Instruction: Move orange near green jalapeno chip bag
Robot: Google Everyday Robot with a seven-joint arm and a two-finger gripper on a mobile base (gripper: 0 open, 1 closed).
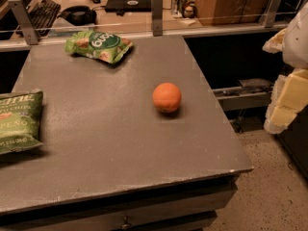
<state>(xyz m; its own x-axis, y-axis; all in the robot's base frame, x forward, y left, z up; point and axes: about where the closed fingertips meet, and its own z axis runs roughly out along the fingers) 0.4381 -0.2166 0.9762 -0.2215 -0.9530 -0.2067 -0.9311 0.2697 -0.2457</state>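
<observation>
The orange [166, 97] is a small round fruit resting on the grey table [106, 148], a little right of its middle. The green jalapeno chip bag [18, 122] lies flat at the table's left edge, dark green with pale lettering ending in "ENO", partly cut off by the frame. My gripper [288, 81] is at the far right edge of the view, off the table and raised beside it, well to the right of the orange. It holds nothing that I can see.
A brighter green chip bag with a round dark green logo [99, 44] lies at the table's back left. A rail with metal posts [157, 13] runs along the back edge. Behind it is a desk with a keyboard [42, 12] and headphones [79, 15]. Floor lies to the right.
</observation>
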